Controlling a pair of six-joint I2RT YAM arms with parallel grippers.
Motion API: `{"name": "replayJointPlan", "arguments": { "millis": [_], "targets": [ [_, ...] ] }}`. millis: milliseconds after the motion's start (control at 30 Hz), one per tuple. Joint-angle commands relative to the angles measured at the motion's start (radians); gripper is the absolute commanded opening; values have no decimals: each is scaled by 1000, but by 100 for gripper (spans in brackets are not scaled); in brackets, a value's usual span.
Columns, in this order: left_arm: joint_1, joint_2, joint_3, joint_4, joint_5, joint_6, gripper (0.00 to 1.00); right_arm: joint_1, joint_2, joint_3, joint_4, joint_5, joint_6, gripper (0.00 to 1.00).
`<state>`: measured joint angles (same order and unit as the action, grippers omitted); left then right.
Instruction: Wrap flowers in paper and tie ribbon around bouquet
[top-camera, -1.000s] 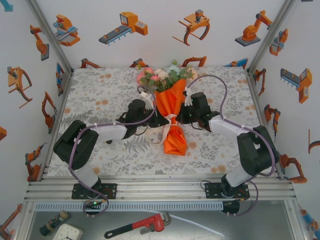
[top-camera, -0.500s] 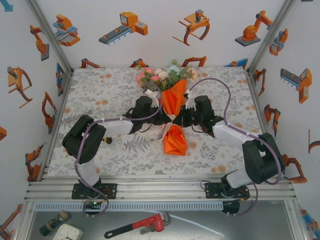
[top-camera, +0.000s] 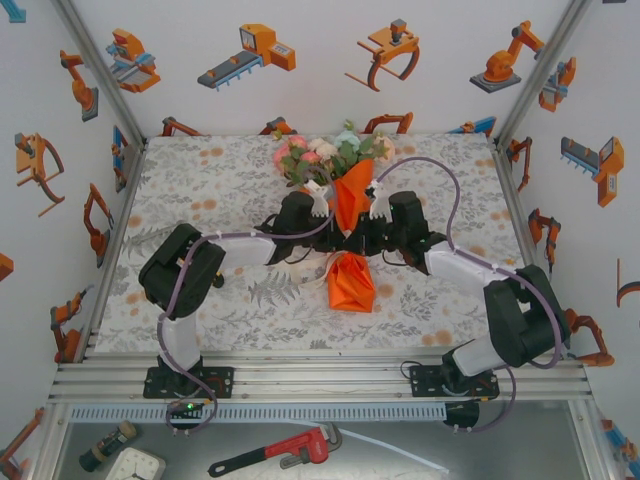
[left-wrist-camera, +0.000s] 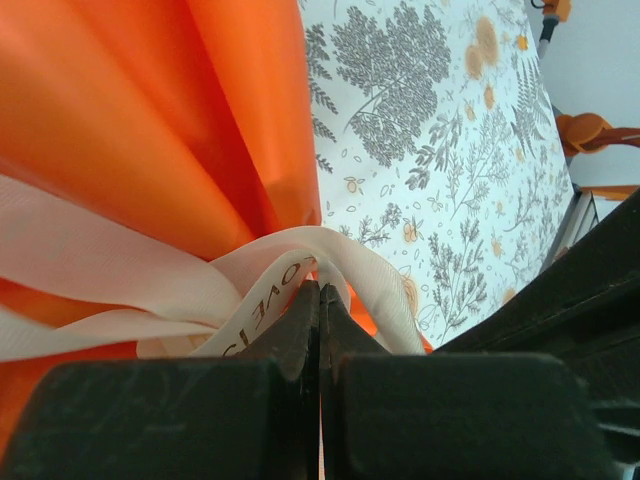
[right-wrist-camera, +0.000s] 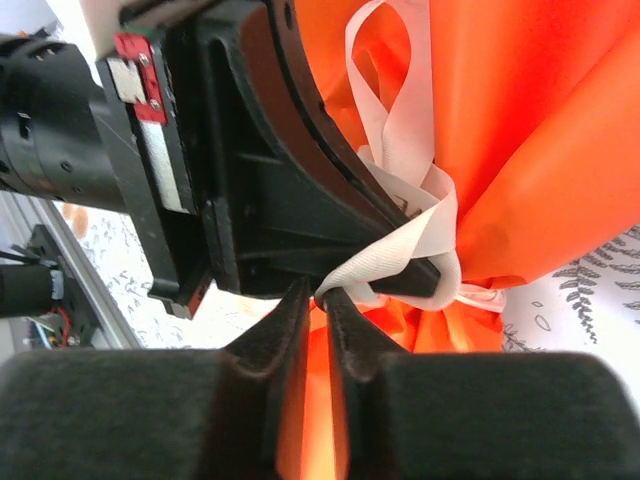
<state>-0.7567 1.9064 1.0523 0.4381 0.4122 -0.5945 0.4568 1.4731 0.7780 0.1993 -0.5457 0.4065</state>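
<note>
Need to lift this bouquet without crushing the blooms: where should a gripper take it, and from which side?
Take the waist of the bouquet, where the cream ribbon cinches the orange paper: it is the narrowest part, well short of the flowers. It lies flat, blooms toward the far edge, so I would come from above, straddling the waist.

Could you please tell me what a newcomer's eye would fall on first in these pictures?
The bright orange bouquet lying in the middle of the table stands out first, its pink and white flowers toward the far edge. Next comes its waist, where a cream ribbon cinches it. There the left jaws are shut on the ribbon and the right jaws stand slightly apart beside it.
</note>
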Motion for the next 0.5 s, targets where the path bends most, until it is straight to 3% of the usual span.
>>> {"name": "replayJointPlan", "arguments": {
  "millis": [0, 200, 467],
  "targets": [
    [-10, 13, 31, 40, 48, 16, 0, 7, -28, 13, -17, 14, -4, 26],
    [-9, 36, 35, 32, 64, 19, 0, -1, -100, 41, -217, 114, -84, 34],
    [-12, 65, 61, 21, 77, 15, 0, -35, -253, -5, -260, 111, -75, 38]
  ]
}}
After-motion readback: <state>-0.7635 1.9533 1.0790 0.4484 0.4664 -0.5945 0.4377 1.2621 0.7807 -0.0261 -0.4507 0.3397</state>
